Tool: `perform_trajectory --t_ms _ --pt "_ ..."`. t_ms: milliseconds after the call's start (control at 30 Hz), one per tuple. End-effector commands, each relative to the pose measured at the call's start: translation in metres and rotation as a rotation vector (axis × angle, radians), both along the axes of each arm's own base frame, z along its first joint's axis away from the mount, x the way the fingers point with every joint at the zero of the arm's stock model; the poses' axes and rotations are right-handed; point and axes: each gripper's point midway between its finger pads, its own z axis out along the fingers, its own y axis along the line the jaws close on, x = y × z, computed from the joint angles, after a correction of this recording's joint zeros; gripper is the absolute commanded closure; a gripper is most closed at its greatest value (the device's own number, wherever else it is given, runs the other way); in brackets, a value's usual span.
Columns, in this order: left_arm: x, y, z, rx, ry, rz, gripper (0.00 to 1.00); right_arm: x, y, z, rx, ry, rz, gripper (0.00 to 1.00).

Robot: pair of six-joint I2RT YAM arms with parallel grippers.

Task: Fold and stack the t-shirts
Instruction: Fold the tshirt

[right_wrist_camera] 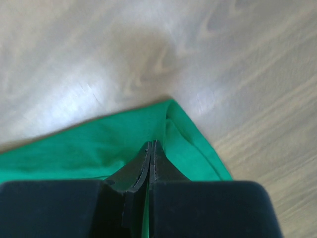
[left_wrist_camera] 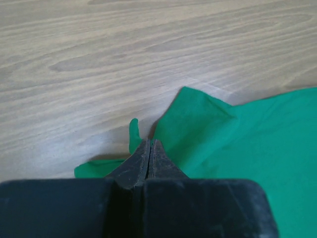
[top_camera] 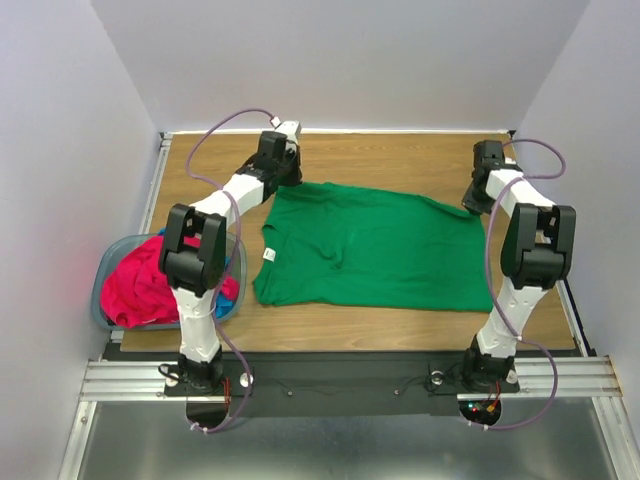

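My L gripper (left_wrist_camera: 150, 142) pinched tight on corner of green t-shirt (top_camera: 370, 245), R gripper (right_wrist_camera: 151, 144) likewise clamped on opp. corner, shirt flat on table (top_camera: 400, 155) btwn both hands, pink-red t-shirt (top_camera: 140, 285) in basket (top_camera: 103, 275) outside my L hand.

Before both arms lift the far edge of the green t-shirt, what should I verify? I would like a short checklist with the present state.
1. Left pincer shut on the green t-shirt, far left corner: ok.
2. Right pincer shut on its far right corner: ok.
3. Shirt spread flat on the table: ok, a few wrinkles.
4. Nothing lying on the shirt: ok.
5. Pink-red t-shirt inside the basket, not on the green one: ok.
6. Depth of cloth in each pincer: cannot tell.
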Motion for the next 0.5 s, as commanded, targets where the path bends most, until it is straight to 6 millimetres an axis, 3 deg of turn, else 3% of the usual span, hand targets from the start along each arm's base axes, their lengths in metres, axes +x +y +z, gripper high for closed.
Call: perform_trajectory --t_ms 0,133,267,467 --pt "-0.017 0.001 0.06 -0.085 -0.156 -0.003 1.0 -0.003 0.002 0.026 0.01 -0.096 -0.008 1.0" --pt "-0.048 0.01 0.051 -0.116 -0.136 0.008 1.0 -0.019 -0.003 0.045 -0.022 -0.129 -0.028 1.0" --pt "-0.072 0.017 0.045 -0.143 -0.118 0.029 1.0 -0.04 0.0 0.044 -0.014 -0.123 -0.041 1.0" --pt "-0.109 0.034 0.045 -0.161 -0.122 0.063 1.0 -0.053 0.001 0.052 -0.018 -0.143 -0.052 1.0"
